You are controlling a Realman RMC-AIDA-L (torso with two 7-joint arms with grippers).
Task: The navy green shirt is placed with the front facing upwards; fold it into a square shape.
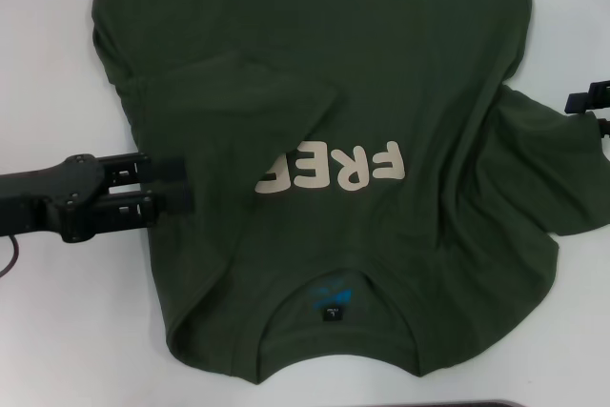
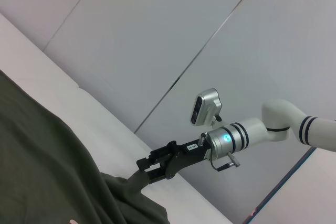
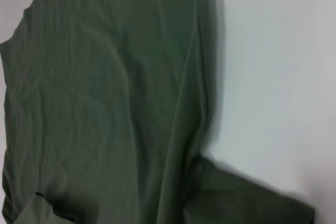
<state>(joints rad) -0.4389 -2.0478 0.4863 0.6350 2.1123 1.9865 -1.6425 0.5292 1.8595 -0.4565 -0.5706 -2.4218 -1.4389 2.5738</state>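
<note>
Now the left sleeve lies folded; the left pincer [image 1: 181, 188] gapes empty, the right pincer [image 2: 144, 171] pinches the navy green shirt [image 1: 381, 64], whose right sleeve likely folds inward next.

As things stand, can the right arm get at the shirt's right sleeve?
Probably yes: the right tool is already at the edge of the navy green shirt's spread right sleeve, with nothing between them.

Bare table [image 1: 57, 64] — shirt [image 1: 400, 73] centre-stage

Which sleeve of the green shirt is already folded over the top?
The sleeve on the robot's left: it lies folded onto the navy green shirt, covering part of the cream lettering. The right sleeve is spread out on the table.
</note>
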